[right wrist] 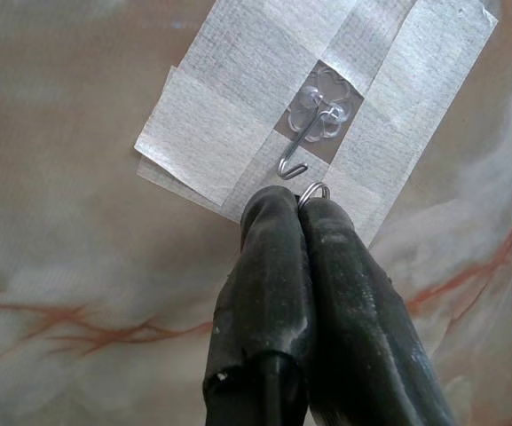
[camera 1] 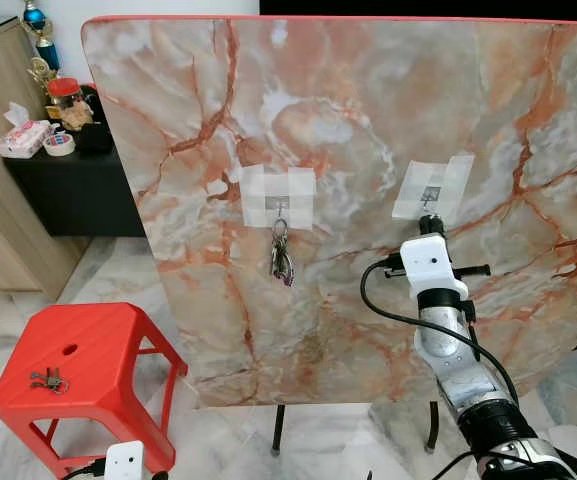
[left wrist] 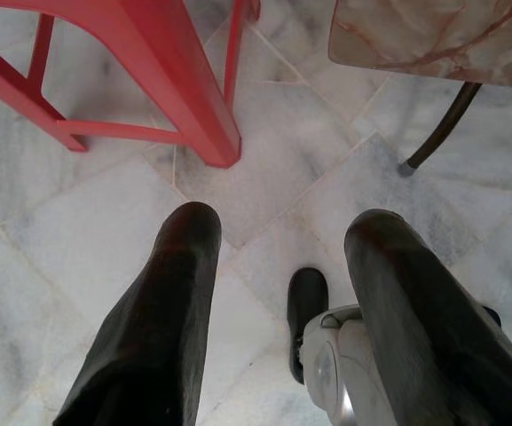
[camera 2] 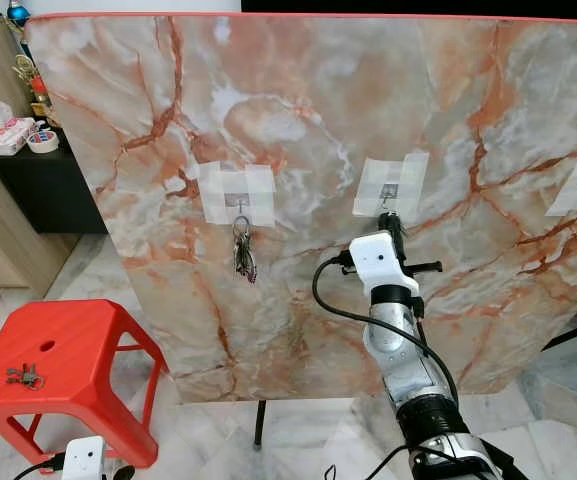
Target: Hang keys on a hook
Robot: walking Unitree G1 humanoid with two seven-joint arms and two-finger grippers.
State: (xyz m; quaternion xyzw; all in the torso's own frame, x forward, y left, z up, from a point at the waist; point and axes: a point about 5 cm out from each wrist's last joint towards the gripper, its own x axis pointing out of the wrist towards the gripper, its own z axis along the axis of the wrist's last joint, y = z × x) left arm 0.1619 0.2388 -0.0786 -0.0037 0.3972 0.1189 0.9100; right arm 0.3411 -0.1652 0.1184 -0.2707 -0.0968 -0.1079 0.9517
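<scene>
1. Black rubbery fingers of the right gripper (right wrist: 302, 202) are pressed together on a thin key ring (right wrist: 314, 190), of which just a small arc of wire peeks out at the tips. The pinch is high on the ring, probably so the loop stays free to slip over a hook.
2. The ring sits just below and beside the upturned tip of the middle hook (right wrist: 302, 146), not yet over it. That hook is a clear plastic flower base with a bent wire, fixed by strips of white tape (right wrist: 229, 115).
3. The keys that should hang from the ring are hidden behind the fingers; I cannot make them out.
4. The marble-patterned board (camera 1: 368, 110) stands tilted on thin legs, giving the hooks a wall-like face.
5. A first bunch of keys (camera 1: 281, 256) already hangs on the left hook (camera 1: 279, 207).
6. Another bunch (camera 1: 48, 379) lies on the red stool (camera 1: 108, 350), likely waiting its turn.
7. The left gripper (left wrist: 282, 266) hangs idle over the floor, fingers apart.
</scene>
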